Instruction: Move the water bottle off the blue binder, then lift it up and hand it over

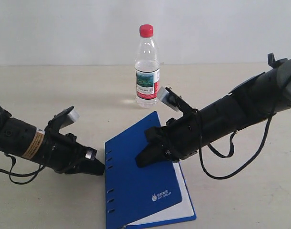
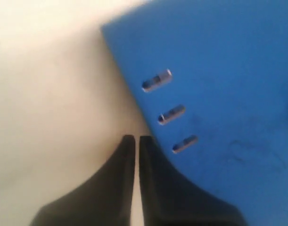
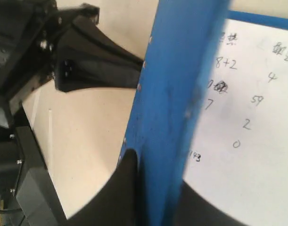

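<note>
The water bottle, clear with a red cap, stands upright on the table behind the blue binder and does not touch it. My right gripper reaches over the binder and is shut on the edge of its blue cover. White pages with handwriting show under the cover. In the right wrist view the gripper has one finger on each side of the cover. My left gripper is shut and empty, low on the table, with its tips at the binder's slotted spine edge.
The beige tabletop runs to a white wall behind the bottle. The left arm's black gripper shows across the binder in the right wrist view. A cable loops below the right arm.
</note>
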`<state>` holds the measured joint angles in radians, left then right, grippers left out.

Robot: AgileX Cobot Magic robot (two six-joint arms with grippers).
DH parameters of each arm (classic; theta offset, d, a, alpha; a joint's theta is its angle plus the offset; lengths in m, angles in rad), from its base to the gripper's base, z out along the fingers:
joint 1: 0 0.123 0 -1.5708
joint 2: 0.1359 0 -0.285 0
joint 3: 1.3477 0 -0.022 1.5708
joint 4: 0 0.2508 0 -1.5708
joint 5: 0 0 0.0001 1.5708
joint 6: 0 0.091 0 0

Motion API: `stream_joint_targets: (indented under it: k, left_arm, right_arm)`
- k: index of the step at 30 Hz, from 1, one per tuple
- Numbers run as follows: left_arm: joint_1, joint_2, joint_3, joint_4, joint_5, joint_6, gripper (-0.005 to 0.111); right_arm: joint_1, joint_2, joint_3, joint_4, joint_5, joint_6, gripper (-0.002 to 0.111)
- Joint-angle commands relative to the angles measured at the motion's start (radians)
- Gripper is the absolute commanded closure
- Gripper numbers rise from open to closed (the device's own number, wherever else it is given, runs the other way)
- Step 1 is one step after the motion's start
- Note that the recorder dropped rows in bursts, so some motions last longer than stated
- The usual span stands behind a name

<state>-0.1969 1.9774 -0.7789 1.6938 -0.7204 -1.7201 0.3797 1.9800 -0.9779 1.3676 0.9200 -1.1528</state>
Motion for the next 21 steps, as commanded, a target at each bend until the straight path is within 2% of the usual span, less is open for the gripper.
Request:
stream_joint_targets:
  k: [1,4,7,10,12,14,16,18,20,21]
  left_arm:
    - [0.092,-0.098,0.029,-0.059,0.016,0.047,0.102]
    - [0.160,-0.149,0.086,-0.230,-0.037,0.248,0.102]
    - [0.207,-0.170,0.166,-0.432,-0.217,0.521,0.102]
    - [0.216,-0.170,0.214,-0.496,-0.374,0.703,0.101]
    - [0.207,-0.170,0.223,-0.494,-0.439,0.773,0.094]
    - [0.196,-0.170,0.227,-0.494,-0.442,0.780,0.078]
    - [0.184,-0.168,0.227,-0.494,-0.411,0.780,0.055]
    - [0.177,-0.156,0.227,-0.499,-0.401,0.773,0.026]
    - [0.161,-0.142,0.227,-0.515,-0.419,0.773,0.008]
    - [0.147,-0.132,0.225,-0.525,-0.424,0.784,0.003]
  right_arm:
    - [0.000,-0.066,-0.001,0.008,0.010,-0.069,0.108]
    - [0.000,-0.128,-0.001,0.055,0.014,-0.122,0.108]
    - [0.000,-0.191,-0.001,0.091,0.029,-0.189,0.108]
    - [0.002,-0.228,-0.001,0.094,0.008,-0.231,0.108]
    - [0.002,-0.234,-0.001,0.101,0.002,-0.244,0.108]
    - [0.002,-0.234,-0.001,0.115,0.002,-0.251,0.108]
    - [0.002,-0.234,-0.001,0.128,0.004,-0.270,0.108]
    - [0.002,-0.234,-0.001,0.131,0.006,-0.270,0.108]
    - [0.002,-0.234,-0.001,0.131,0.005,-0.274,0.108]
    - [0.002,-0.234,-0.001,0.131,0.009,-0.278,0.108]
